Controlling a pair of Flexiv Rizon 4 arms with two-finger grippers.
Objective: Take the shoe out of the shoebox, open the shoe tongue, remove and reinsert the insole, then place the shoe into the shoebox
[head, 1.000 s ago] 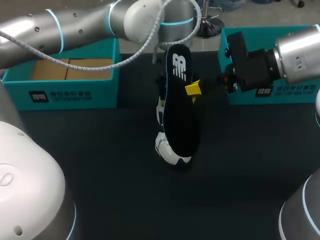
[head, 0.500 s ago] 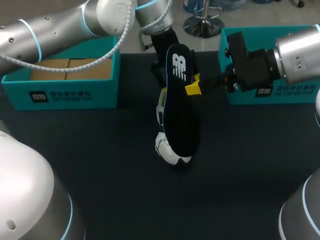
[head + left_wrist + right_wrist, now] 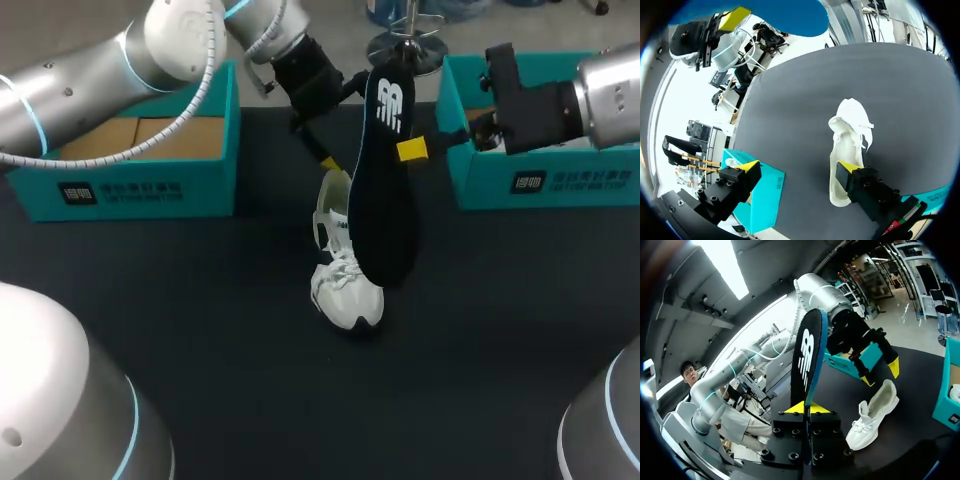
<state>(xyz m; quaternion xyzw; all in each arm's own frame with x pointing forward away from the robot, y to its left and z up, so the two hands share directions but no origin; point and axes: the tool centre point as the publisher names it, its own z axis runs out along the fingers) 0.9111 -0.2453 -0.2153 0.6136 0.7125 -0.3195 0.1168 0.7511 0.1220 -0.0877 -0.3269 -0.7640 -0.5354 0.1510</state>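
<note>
A white shoe [image 3: 338, 275] stands on the black table, toe toward the front edge, its heel partly hidden behind the insole. My right gripper [image 3: 411, 150] is shut on the edge of the black insole [image 3: 385, 190] and holds it upright above and beside the shoe; in the right wrist view the insole [image 3: 807, 357] rises from the pinched yellow tips [image 3: 805, 408]. My left gripper [image 3: 335, 130] hangs wide open behind the shoe's heel. In the left wrist view its fingers [image 3: 847, 168] stand far apart, one beside the heel of the shoe [image 3: 847, 140], gripping nothing.
A teal shoebox [image 3: 130, 185] with a cardboard floor stands at the back left under my left arm. A second teal box [image 3: 545, 180] is at the back right, beneath my right arm. Bare black tabletop [image 3: 300, 400] stretches in front of the shoe.
The right gripper has moved the insole to the right, off the shoe. The left gripper has opened fully and drawn back behind the heel.
</note>
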